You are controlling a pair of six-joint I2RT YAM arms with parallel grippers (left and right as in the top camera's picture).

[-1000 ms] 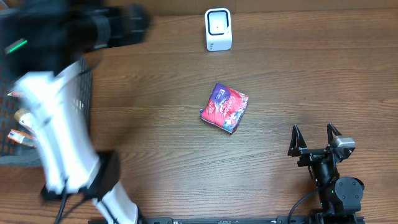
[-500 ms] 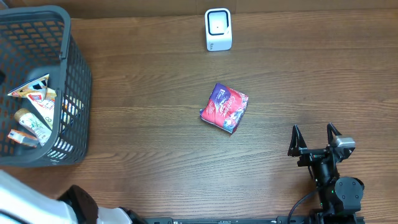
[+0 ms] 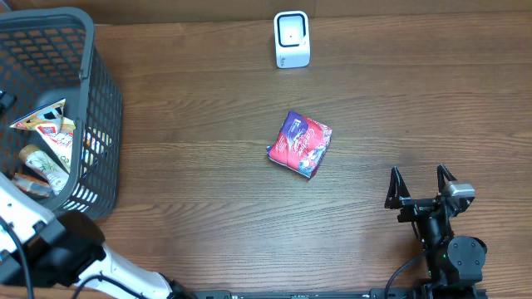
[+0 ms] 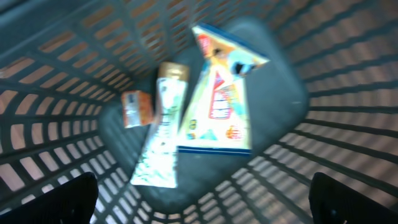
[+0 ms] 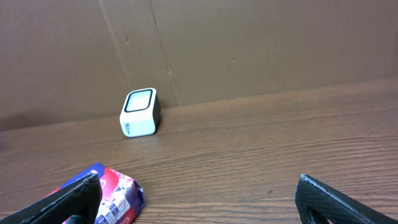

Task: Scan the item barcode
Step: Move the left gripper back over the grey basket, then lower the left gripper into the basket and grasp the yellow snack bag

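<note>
Lying flat at the middle of the table, the red-and-purple packet sits between the white scanner and the right end effector, probably staged for pickup. That arm crouches at the near edge, jaws wide and empty, facing the scanner. The left end effector, equally wide and empty, hangs above the basket, pointing down into it.
</note>
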